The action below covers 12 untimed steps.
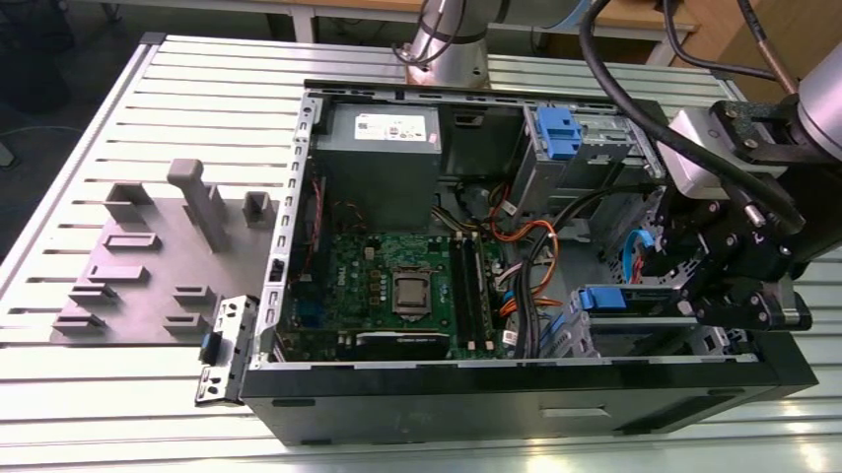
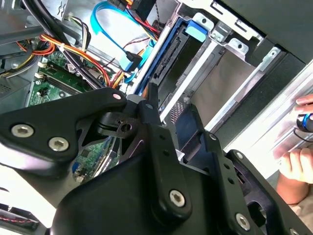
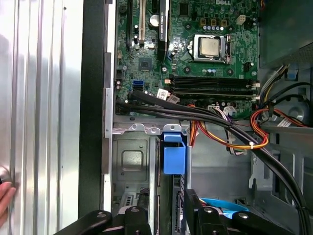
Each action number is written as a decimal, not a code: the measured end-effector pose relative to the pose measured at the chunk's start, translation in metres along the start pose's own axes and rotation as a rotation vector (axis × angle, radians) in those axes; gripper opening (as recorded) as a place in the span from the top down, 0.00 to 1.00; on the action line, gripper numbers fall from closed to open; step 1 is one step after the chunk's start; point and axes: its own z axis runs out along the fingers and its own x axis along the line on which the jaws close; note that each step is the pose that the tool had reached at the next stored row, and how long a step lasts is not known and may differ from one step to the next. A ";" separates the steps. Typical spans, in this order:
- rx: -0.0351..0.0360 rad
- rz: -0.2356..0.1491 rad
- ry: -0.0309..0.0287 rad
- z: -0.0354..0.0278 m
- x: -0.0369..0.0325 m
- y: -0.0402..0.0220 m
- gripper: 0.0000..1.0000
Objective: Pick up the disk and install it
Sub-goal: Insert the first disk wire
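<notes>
The gripper (image 1: 691,291) hung over the lower drive cage (image 3: 129,161) of the open computer case (image 1: 526,399), at the exterior view's right. The disk (image 1: 629,299) stood on its edge inside this cage, its blue rail and blue pull tab (image 3: 174,157) showing. In both wrist views the gripper (image 3: 166,208) was placed around the outer end of the disk (image 2: 168,68). Whether it was clamped on the disk or only stood around it, I cannot tell.

In my judgement the disk was partly inside the cage and not surely seated. The first risk was jamming: if the rails were a little tilted against the cage guides, a push could wedge the disk or bend the thin metal. The second risk was the wiring. The bundle of black, orange and yellow cables (image 3: 230,134) passed just beside the cage mouth, and the blue data cable (image 2: 110,19) hung near, so one could be pinched or pulled. A person's hand (image 2: 293,164) rested on the table beside the case, near the arm, and could be struck.
</notes>
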 end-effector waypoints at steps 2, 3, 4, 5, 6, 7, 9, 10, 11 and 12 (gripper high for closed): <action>0.0000 0.000 0.0000 -0.0027 -0.0002 0.0001 0.58; 0.0000 0.000 0.0000 -0.0041 -0.0002 0.0001 0.58; 0.0000 0.000 -0.0001 -0.0050 -0.0003 0.0001 0.58; 0.0000 0.000 -0.0003 -0.0055 -0.0003 0.0001 0.58; 0.0000 0.000 -0.0004 -0.0057 -0.0003 0.0001 0.58; 0.0000 0.000 -0.0004 -0.0057 -0.0003 0.0001 0.58; 0.0000 0.000 -0.0007 -0.0059 -0.0004 0.0001 0.58; 0.0000 0.000 -0.0007 -0.0059 -0.0004 0.0001 0.58; 0.0000 0.000 -0.0008 -0.0059 -0.0004 0.0001 0.58; 0.0000 0.000 -0.0020 -0.0058 -0.0005 0.0001 0.58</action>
